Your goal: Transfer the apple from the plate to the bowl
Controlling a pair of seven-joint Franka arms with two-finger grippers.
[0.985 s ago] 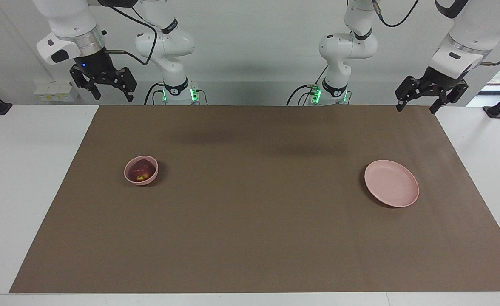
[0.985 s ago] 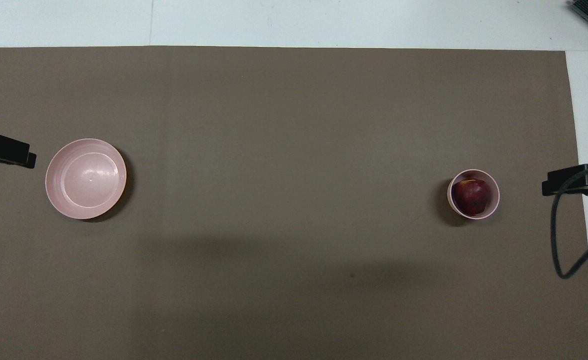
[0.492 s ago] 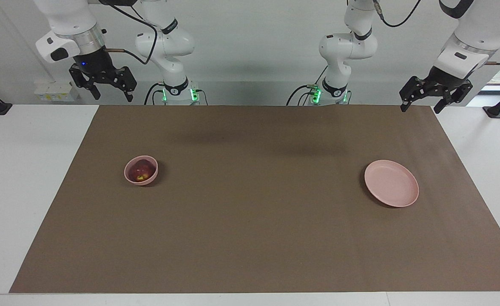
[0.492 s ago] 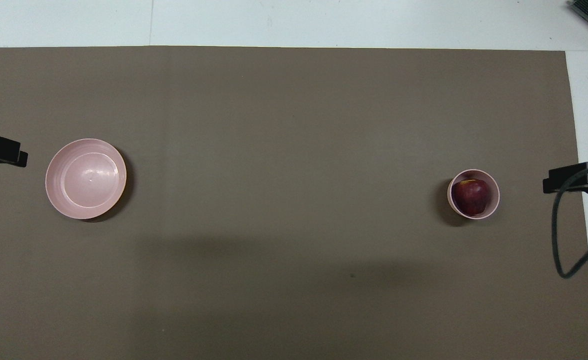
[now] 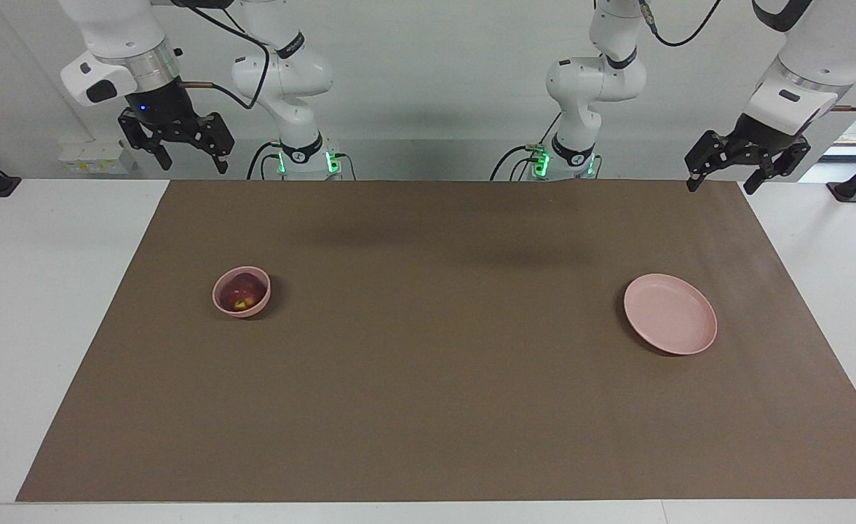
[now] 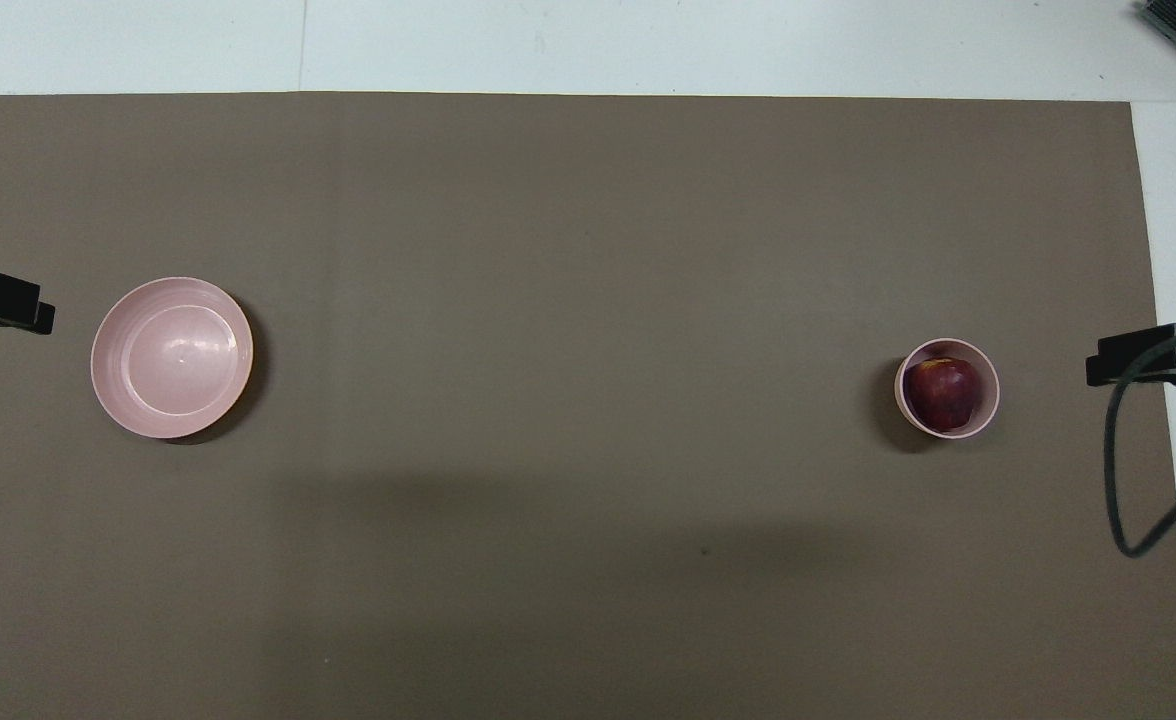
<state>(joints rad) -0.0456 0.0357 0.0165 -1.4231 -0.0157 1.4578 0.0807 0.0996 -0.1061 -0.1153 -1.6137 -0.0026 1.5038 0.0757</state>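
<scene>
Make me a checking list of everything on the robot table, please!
Surface: brown mat on a white table.
Apple: apple sits in the bowl, toward the right arm's end.
Plate: plate holds nothing, toward the left arm's end.
Clutter: black object at the table's corner, toward the right arm's end.
Grippers: right gripper raised at the bowl's end of the mat, fingers apart, holding nothing; left gripper raised over the mat's corner at its own end, fingers apart, holding nothing.
Cables: black cable hangs from the right arm.
Surroundings: pale wall; green lights on both arm bases.
</scene>
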